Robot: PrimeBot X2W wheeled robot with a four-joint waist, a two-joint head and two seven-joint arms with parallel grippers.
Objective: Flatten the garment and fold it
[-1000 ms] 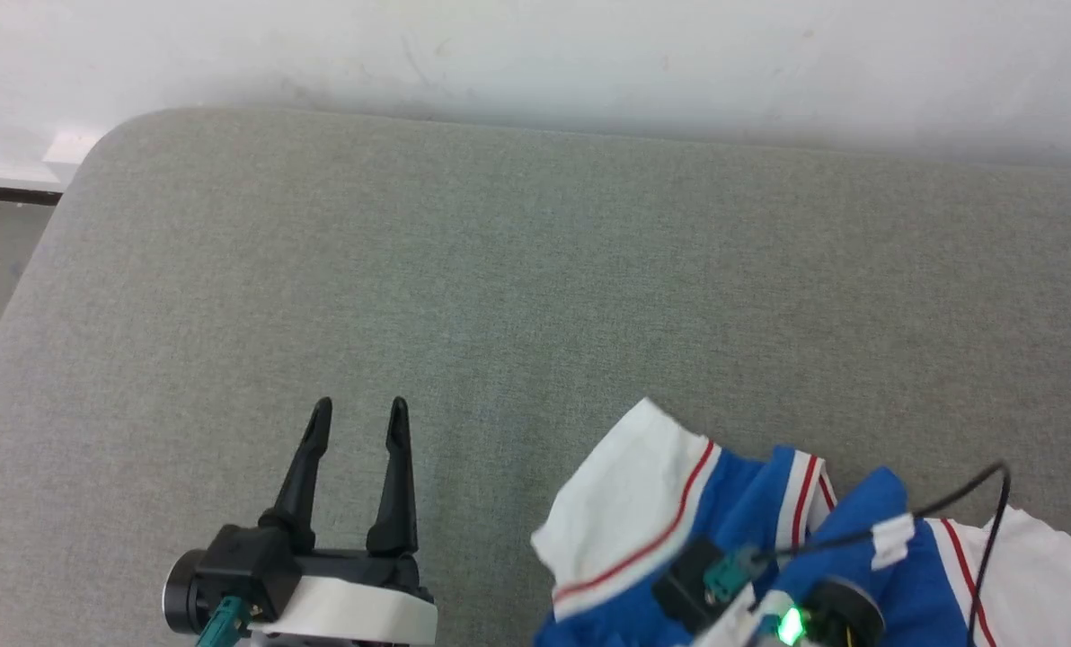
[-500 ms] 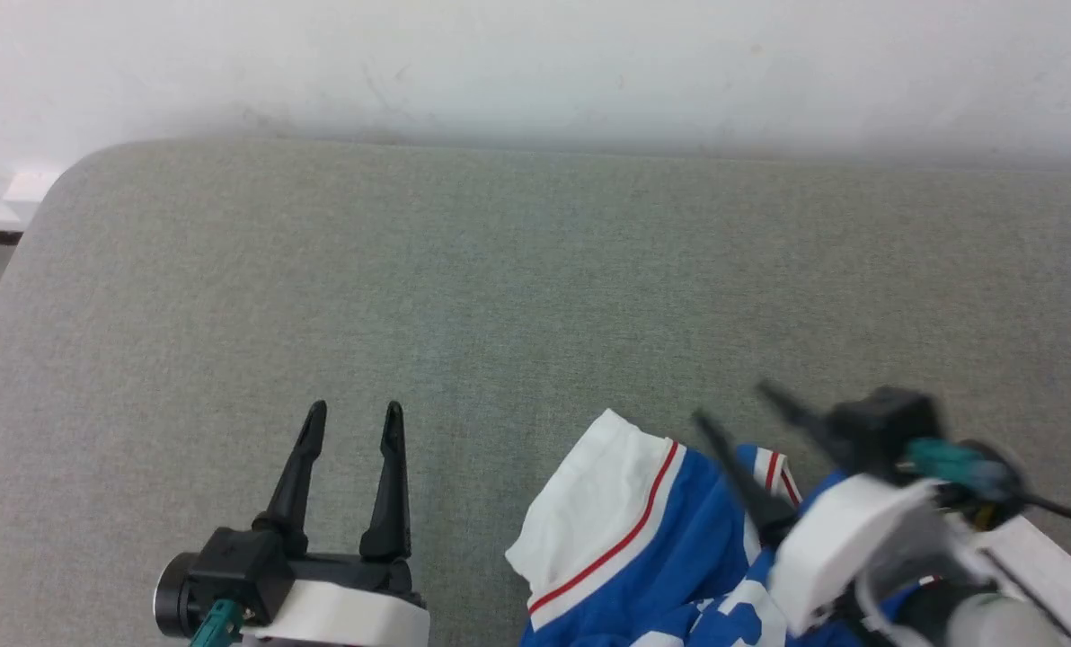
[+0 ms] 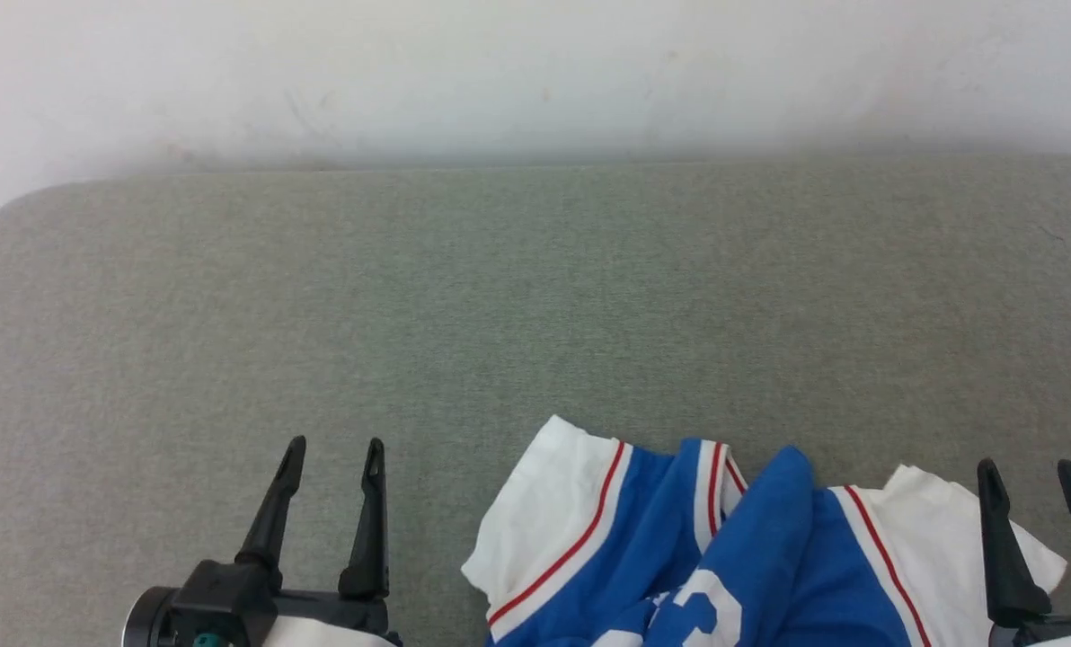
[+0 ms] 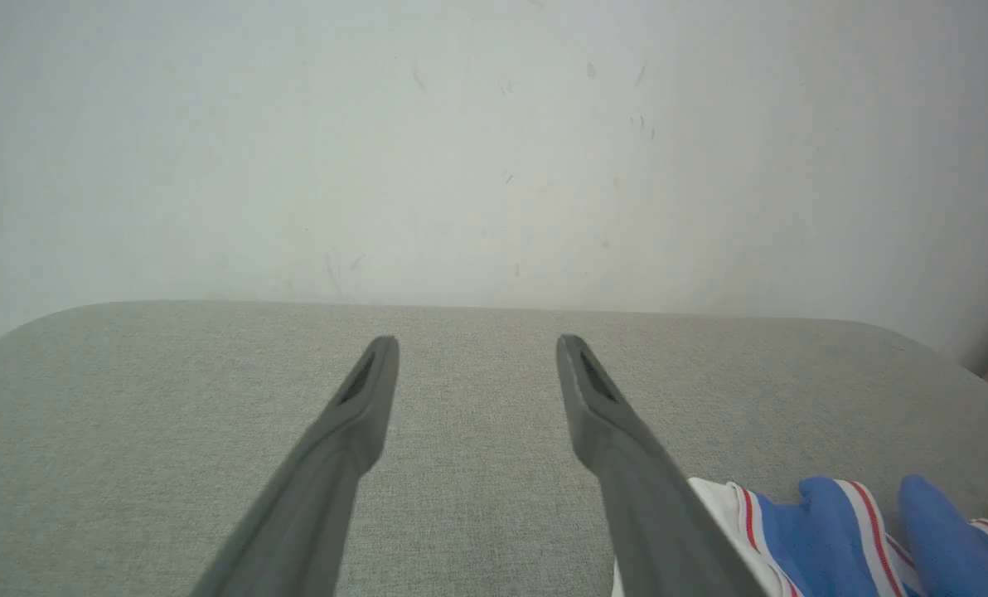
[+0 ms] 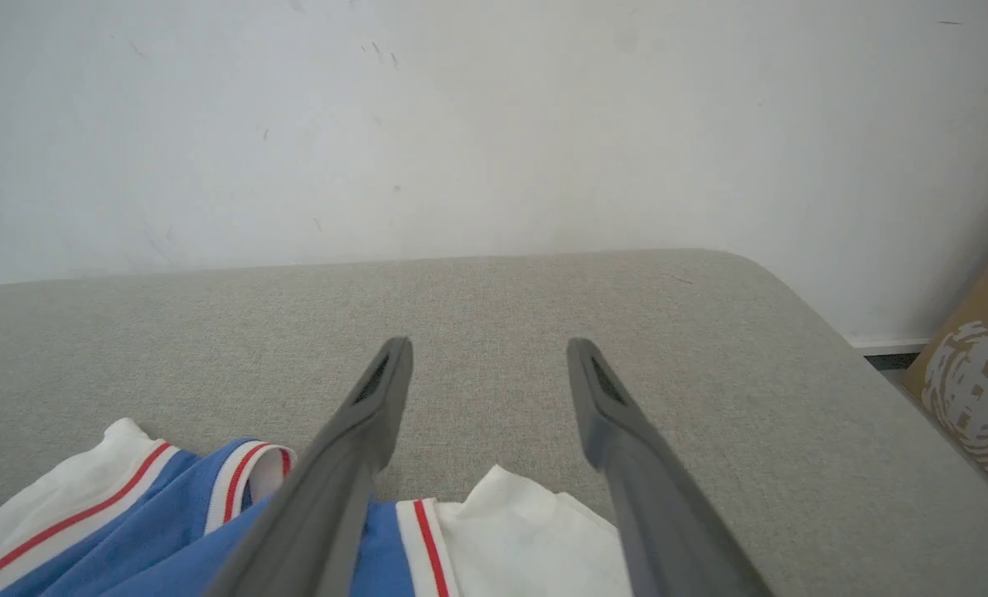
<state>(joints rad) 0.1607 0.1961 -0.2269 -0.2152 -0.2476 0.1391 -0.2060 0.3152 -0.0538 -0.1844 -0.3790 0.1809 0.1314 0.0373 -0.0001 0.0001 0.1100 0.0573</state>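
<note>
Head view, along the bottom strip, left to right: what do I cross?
left gripper, open, over bare grey surface → garment, crumpled, blue and white → right gripper, open, at the garment's white right edge

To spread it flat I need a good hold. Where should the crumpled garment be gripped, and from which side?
Likely the white sleeves, sticking out of the bunched blue garment: left gripper takes the left sleeve, right gripper the right sleeve, each from outside.
</note>
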